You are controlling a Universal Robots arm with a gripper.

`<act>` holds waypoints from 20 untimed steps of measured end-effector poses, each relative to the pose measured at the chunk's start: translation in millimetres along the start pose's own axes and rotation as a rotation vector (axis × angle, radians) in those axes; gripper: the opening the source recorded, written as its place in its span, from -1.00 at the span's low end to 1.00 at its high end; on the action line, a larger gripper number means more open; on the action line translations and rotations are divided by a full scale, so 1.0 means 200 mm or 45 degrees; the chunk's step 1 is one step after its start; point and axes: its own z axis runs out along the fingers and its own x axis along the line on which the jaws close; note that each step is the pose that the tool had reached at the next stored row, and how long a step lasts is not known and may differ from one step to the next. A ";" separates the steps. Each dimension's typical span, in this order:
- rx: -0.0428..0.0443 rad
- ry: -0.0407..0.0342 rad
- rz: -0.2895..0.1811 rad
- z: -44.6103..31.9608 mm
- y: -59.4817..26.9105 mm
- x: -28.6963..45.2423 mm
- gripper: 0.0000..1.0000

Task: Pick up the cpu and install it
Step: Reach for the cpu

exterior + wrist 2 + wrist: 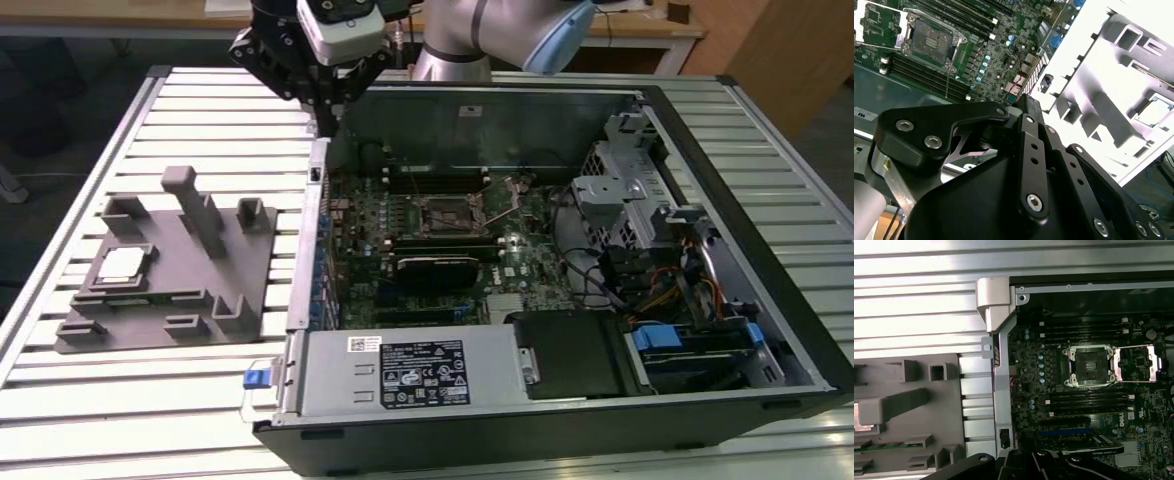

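Exterior view: arm up high, cpu not yet picked

The gripper point(326, 100) hangs above the far corner of the computer case point(751, 190), over the wall nearest the tray. The claw stands shut. The cpu point(120, 264) is not in it: the chip lies flat in a recess of the grey tray point(174, 300), out on the slatted table point(134, 420) at the exterior view's left, well apart from the claw. So I'd judge the work is at its very first step, the pick-up, with nothing grasped so far.

Taking hold of that chip calls for care, I'd say. It is thin and sits low in its pocket, so a grip has to catch its edges square and lift it level.

The tray's upright posts point(200, 212) stand just beside the recess and crowd any approach from that side. The case's side wall point(318, 260) rises between the tray and the motherboard, a sill anything carried across must clear. In the first wrist view the socket point(1089, 365) lies bare, its metal cover plate point(1136, 362) swung back beside it, with memory slots close on either side.
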 end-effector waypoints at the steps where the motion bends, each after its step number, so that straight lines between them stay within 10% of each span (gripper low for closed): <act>1: 0.000 0.0001 0.000 0.000 0.000 0.002 -0.79; 20: 0.000 0.0002 0.000 0.006 -0.006 0.080 -0.79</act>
